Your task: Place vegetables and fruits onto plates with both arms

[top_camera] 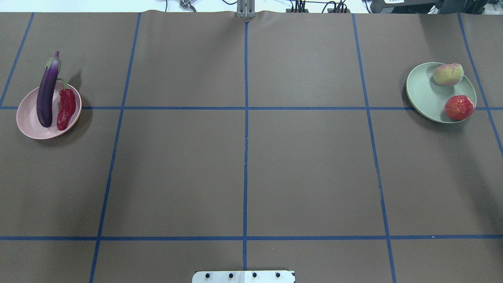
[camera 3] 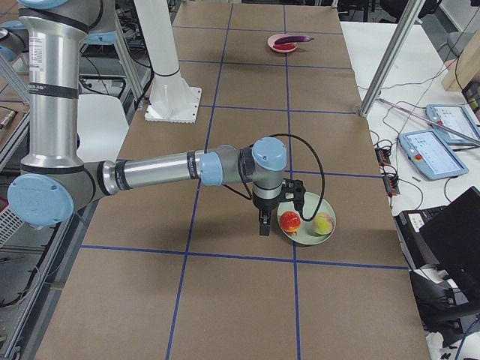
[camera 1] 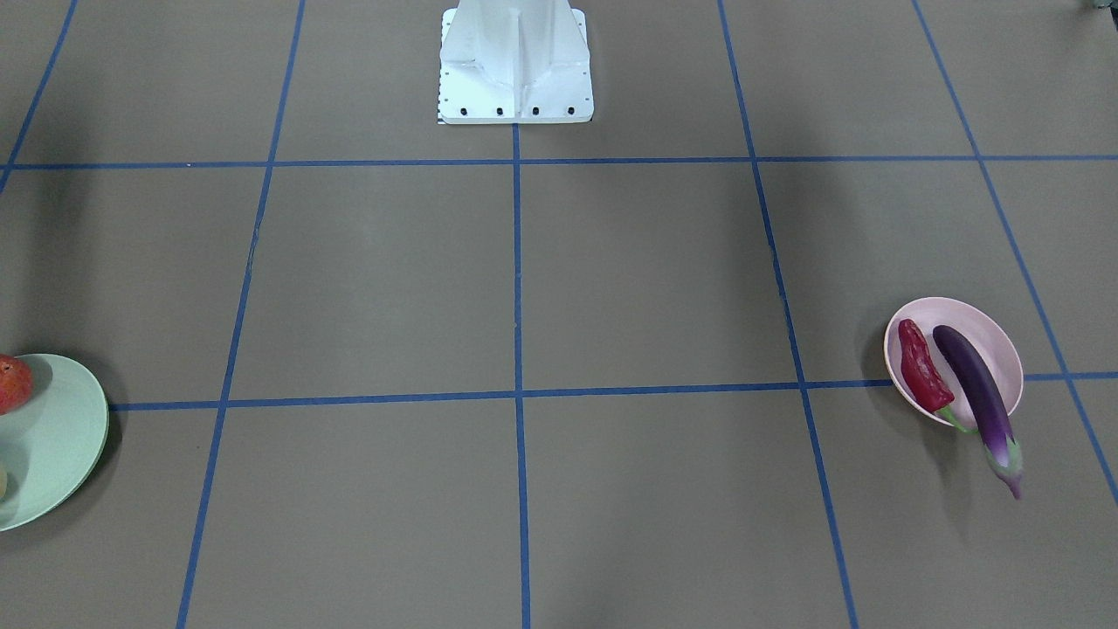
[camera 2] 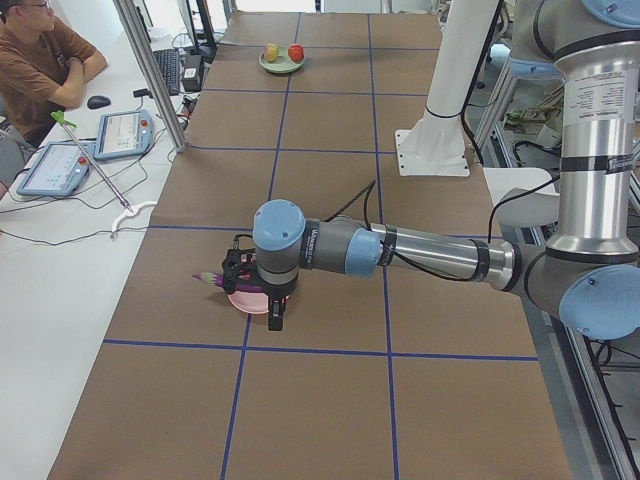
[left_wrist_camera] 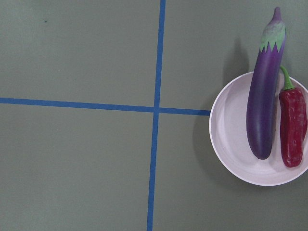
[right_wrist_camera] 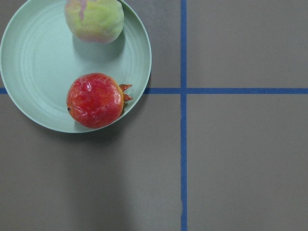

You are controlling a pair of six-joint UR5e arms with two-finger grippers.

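The purple eggplant (top_camera: pixel 47 96) and the red chili pepper (top_camera: pixel 66 108) lie side by side on the pink plate (top_camera: pixel 27 118); the eggplant's cap sticks out over the rim. The pomegranate (top_camera: pixel 459 107) and the peach-like fruit (top_camera: pixel 448 74) sit on the green plate (top_camera: pixel 426 98). My left gripper (camera 2: pixel 273 312) hangs beside the pink plate and shows only in the exterior left view. My right gripper (camera 3: pixel 264 223) hangs beside the green plate and shows only in the exterior right view. I cannot tell whether either is open or shut. Neither wrist view shows fingers.
The white base block (top_camera: pixel 243 276) stands at the table's near edge. Blue tape lines grid the brown table. An operator (camera 2: pixel 40 60) sits at a side bench with teach pendants (camera 2: pixel 120 133). Aluminium frame posts (camera 3: pixel 390 56) stand along the table's far edge.
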